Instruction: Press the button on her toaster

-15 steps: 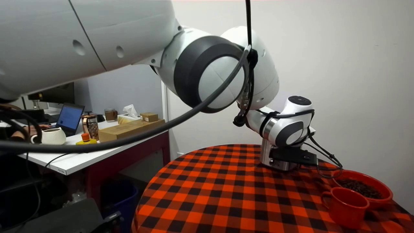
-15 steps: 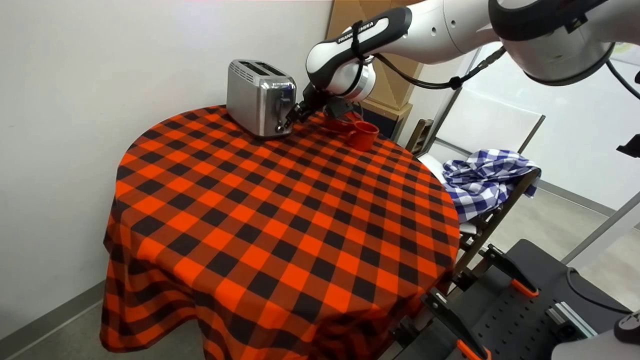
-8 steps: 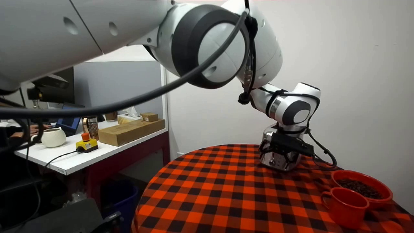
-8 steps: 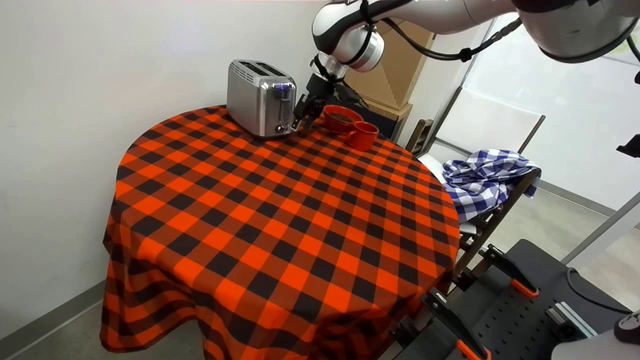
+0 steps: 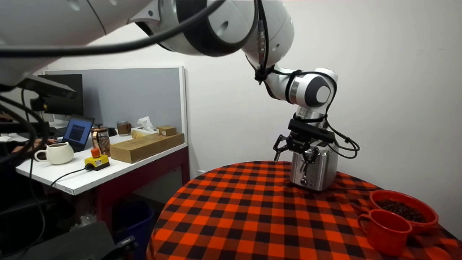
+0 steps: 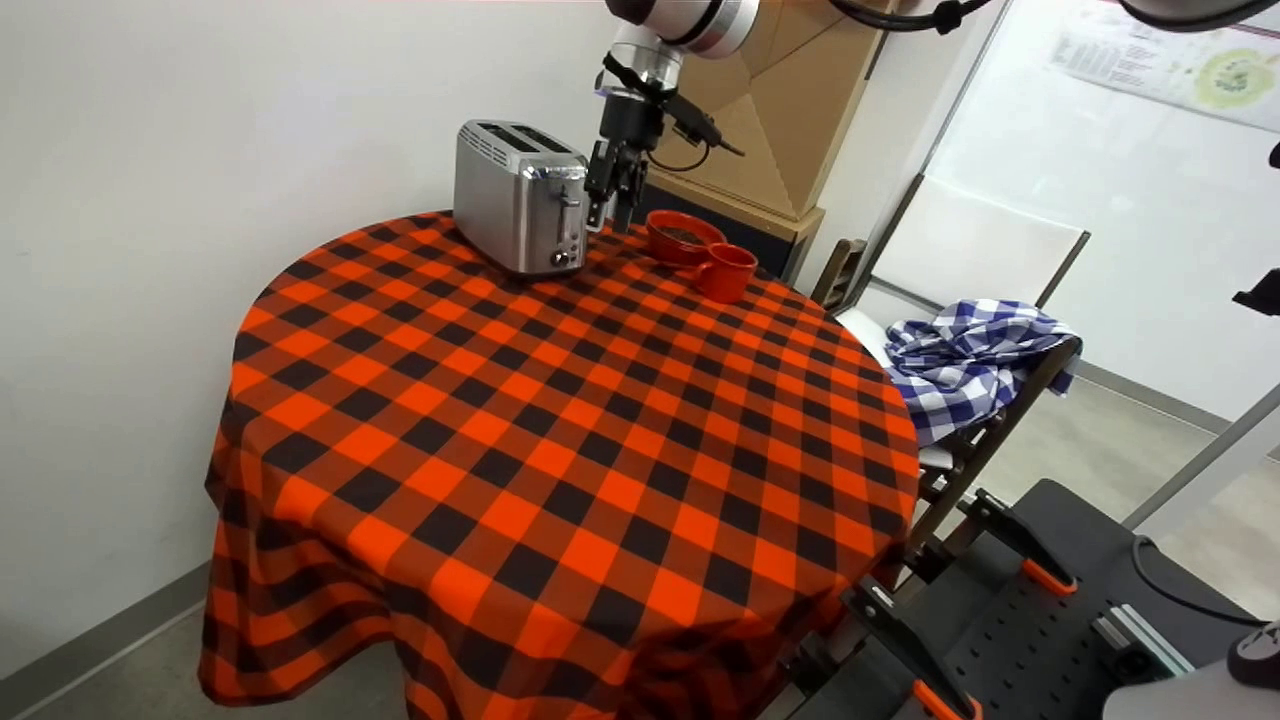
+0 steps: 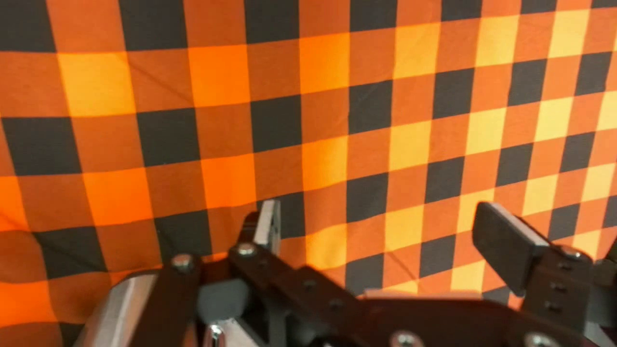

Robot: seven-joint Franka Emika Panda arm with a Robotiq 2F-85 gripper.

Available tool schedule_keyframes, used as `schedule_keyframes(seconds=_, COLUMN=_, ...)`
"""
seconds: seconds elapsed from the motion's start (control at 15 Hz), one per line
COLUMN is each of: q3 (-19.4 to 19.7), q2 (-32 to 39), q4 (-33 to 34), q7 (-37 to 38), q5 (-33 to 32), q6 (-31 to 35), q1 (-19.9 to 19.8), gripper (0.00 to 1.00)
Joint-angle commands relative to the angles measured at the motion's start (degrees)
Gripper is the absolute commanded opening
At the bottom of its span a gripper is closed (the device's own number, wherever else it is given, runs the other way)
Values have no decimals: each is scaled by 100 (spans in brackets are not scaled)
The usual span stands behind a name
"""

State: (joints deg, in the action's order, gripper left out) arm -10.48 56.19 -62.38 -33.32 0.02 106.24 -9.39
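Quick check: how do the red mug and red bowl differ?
The red mug has a handle; the red bowl shows none. The bowl is wider and squatter than the mug. The bowl holds dark beans; none show in the mug, its bottom hidden. Both are red, upright on the checked tablecloth.

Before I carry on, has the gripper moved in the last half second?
Yes, up: in an exterior view the gripper has risen against the unmoved toaster, from about level with its dial to higher than it.

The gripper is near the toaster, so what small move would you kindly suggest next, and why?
I would probably close the gripper, since its fingers stand apart with nothing gripped; together they might press more precisely on the front of the toaster.
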Motion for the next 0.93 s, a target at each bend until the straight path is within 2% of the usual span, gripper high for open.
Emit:
schedule_keyframes(seconds=0.0, q3=356, q2=-904, q4=-926, q7=466, q5=-289, q6=-150, q1=491, gripper=100)
schedule_keyframes(seconds=0.33, q3=686, q2=-2026, q4=-2110, q7=1331, q5=-751, q6=-92, q1=857, gripper=100)
schedule_keyframes(seconds=0.53, q3=729, q2=-2568, q4=-2783, q7=1455, q5=-626, q6=-15, q1=725, gripper=100)
schedule_keyframes(seconds=0.6, q3=692, q2=-2037, q4=-2070, q7=1330, q5=-648, q6=-93, q1=797, gripper=100)
schedule_keyframes(seconds=0.87, q3=738, q2=-2422, q4=-2572, q7=1358, q5=-643, q6=-85, q1=719, gripper=100)
